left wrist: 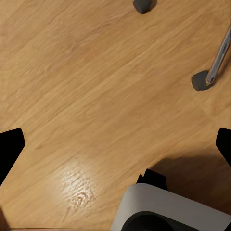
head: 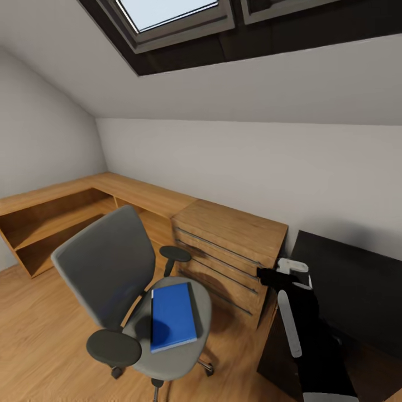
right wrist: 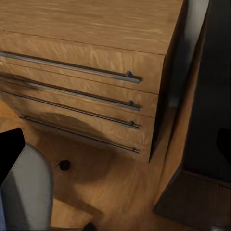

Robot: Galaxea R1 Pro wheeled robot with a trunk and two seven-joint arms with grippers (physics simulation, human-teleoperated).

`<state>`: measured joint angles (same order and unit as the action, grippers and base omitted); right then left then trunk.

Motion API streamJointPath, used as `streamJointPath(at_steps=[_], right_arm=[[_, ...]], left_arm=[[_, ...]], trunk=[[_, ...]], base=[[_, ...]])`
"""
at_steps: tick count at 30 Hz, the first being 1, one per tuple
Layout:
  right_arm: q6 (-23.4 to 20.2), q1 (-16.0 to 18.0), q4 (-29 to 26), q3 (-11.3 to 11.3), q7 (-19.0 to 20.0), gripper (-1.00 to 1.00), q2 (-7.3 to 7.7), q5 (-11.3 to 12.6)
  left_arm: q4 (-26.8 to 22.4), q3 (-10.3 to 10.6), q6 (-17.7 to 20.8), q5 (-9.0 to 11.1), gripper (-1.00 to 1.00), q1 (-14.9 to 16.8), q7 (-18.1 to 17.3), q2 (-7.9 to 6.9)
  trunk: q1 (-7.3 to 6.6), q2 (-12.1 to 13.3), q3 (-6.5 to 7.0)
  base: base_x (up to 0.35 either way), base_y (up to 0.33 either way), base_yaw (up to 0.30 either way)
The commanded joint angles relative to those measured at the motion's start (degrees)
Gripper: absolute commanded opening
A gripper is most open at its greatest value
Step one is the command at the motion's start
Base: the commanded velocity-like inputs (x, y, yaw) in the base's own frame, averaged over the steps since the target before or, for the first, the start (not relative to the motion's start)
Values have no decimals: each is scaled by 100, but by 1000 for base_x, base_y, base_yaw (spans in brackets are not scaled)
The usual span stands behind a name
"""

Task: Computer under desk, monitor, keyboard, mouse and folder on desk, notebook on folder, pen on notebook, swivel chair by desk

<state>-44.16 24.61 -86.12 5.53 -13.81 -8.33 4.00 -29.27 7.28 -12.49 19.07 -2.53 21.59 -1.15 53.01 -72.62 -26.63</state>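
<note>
I see the blue folder (head: 173, 317) lying flat on the grey swivel chair (head: 111, 268) seat; black desk (head: 357, 285) top sits at right.

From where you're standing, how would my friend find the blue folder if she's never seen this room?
Look for the grey swivel chair on the wooden floor, in front of the oak chest of drawers. The folder lies flat on the chair's seat. It is the only bright blue thing among the grey, black and wood colours around it.
</note>
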Motion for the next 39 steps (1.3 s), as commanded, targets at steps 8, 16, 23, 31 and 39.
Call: streamJointPath(at_steps=[8, 16, 23, 31, 39], right_arm=[[-39, -58, -39, -263, -175, 100, -28, 56], [-40, -61, -31, -301, -190, 100, -28, 50], [-31, -62, 2, -354, -185, 100, -29, 49], [-23, -62, 48, -517, -189, 100, -21, 47], [-21, -82, 77, -557, -186, 100, -20, 43]], left_arm=[[-9, 41, -20, 60, 100, 1, 55, -16], [-9, 37, -23, 62, 100, 1, 56, -21], [-9, 30, -25, 65, 100, 0, 56, -25], [-9, 28, -25, 70, 100, -1, 56, -33], [-9, 28, -25, 71, 100, -2, 56, -34]], trunk=[[0, -3, -5], [0, -3, -5], [0, -3, -5], [0, -3, -12], [0, -3, -27]], base=[[0, 0, 270], [0, 0, 279], [0, 0, 279], [0, 0, 279], [0, 0, 279]])
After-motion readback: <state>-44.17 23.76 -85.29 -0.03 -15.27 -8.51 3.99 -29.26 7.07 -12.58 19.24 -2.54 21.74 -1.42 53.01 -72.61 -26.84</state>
